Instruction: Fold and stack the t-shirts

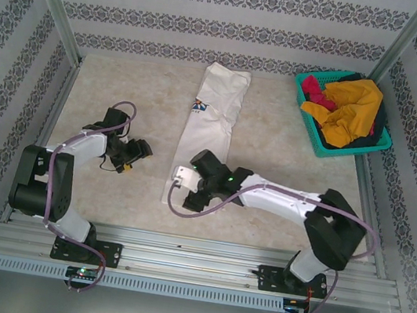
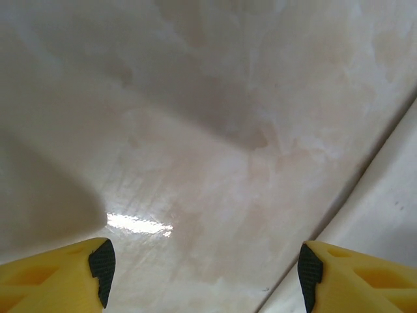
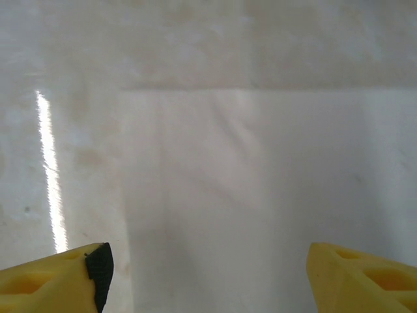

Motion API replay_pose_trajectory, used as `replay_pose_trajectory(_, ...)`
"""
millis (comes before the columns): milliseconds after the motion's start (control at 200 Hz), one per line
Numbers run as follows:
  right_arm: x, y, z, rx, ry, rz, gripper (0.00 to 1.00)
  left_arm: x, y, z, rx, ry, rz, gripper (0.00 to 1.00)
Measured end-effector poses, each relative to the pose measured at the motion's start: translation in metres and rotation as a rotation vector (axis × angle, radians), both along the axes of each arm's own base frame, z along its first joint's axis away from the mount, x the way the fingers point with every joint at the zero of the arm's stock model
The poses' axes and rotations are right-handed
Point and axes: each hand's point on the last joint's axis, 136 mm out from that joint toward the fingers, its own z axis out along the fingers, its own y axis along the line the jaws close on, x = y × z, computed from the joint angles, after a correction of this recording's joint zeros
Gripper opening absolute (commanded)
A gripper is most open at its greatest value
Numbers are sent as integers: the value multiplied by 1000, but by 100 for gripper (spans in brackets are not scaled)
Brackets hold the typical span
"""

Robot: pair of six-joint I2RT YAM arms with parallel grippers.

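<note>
Step in hand, as judged: the cream-white t-shirt (image 1: 213, 117) lies mid-table as a long narrow strip, lengthwise folds apparently done, cross-fold not yet made. The right gripper (image 1: 183, 180) hangs over the strip's near end, jaws apart and empty, with cloth beneath in its wrist view (image 3: 260, 195). The left gripper (image 1: 131, 154) sits over bare table (image 1: 124, 87) near the strip's left edge, jaws likewise apart, nothing between them. The next move likely calls for the right gripper alone to pinch the near end and pull it nearer, straightening the strip. There is open room left of the strip. The teal basket (image 1: 307, 115), holding the mustard-yellow shirt (image 1: 355, 108) and others, stands well apart at the far right corner.
</note>
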Motion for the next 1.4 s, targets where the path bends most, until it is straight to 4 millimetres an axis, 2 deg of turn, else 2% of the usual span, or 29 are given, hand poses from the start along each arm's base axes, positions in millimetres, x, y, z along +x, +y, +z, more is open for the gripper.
replay_pose_trajectory(150, -7, 13, -22, -47, 25, 79, 72, 2, 1, 3, -4, -14, 1, 75)
replay_pose_trajectory(340, -11, 8, -47, -110, 53, 104, 66, 2, -1, 5, -14, -22, -7, 75)
replay_pose_trajectory(460, -11, 5, -56, -139, 60, 107, 60, 2, -3, 6, -24, -22, -10, 75)
replay_pose_trajectory(565, -11, 3, -58, -155, 57, 116, 45, 2, -4, 7, -31, -26, -13, 75)
replay_pose_trajectory(689, -11, 1, -60, -173, 57, 119, 10, 3, -5, 9, -40, -32, -16, 75)
replay_pose_trajectory(739, -8, 0, -59, -178, 45, 120, 0, 3, -6, 10, -41, -34, -16, 75)
replay_pose_trajectory(969, -9, -9, -56, -195, 46, 98, 0, 1, -7, 8, -50, -34, -19, 75)
replay_pose_trajectory(1164, -29, -33, -38, -209, 79, 69, 0, 5, -11, 10, -58, -53, -27, 79)
replay_pose_trajectory(1399, -64, -47, -5, -228, 126, 75, 0, 16, -40, 19, -84, -97, -109, 81)
